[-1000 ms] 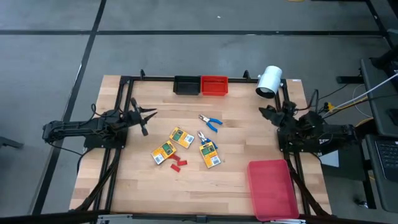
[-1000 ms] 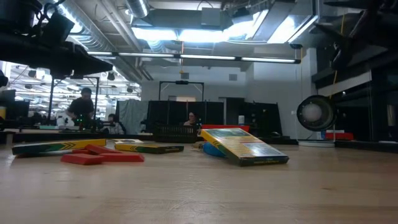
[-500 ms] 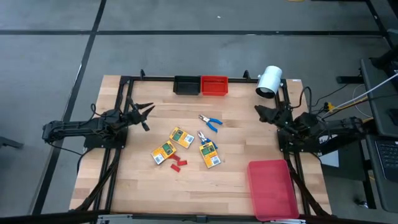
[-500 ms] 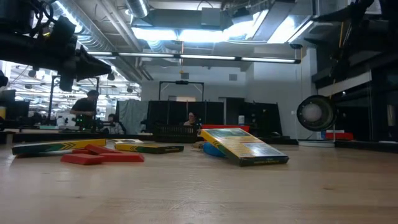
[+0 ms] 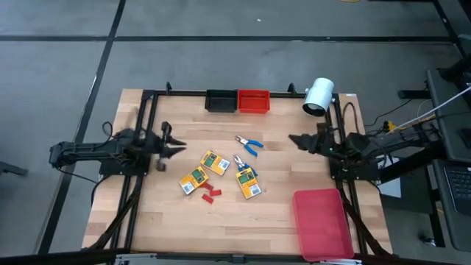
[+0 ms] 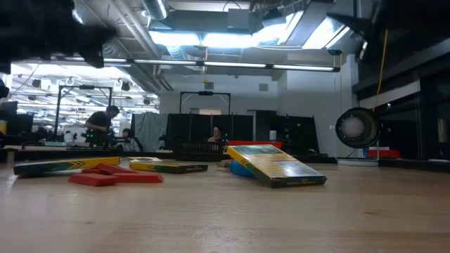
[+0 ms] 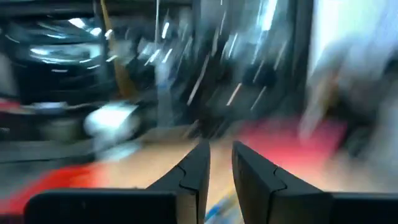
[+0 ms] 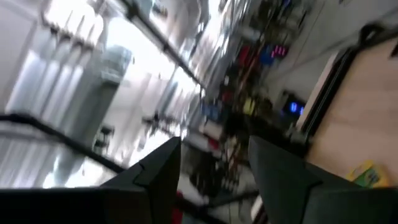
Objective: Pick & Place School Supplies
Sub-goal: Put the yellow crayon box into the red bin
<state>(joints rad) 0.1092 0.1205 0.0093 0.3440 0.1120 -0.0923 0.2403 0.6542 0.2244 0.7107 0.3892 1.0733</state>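
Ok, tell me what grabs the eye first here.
Mid-table lie three yellow-and-green boxes, two blue-handled tools and red pieces. The left gripper and right gripper flank them, empty. A flat red tray fills the near right corner.

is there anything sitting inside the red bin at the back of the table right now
No. In the high view the red bin shows only its bare red floor, and the boxes lie out on the table.

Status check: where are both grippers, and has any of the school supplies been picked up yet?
Left gripper open, empty, left of the boxes. Right gripper open, empty, right of the pliers. All supplies on the table; nothing between.
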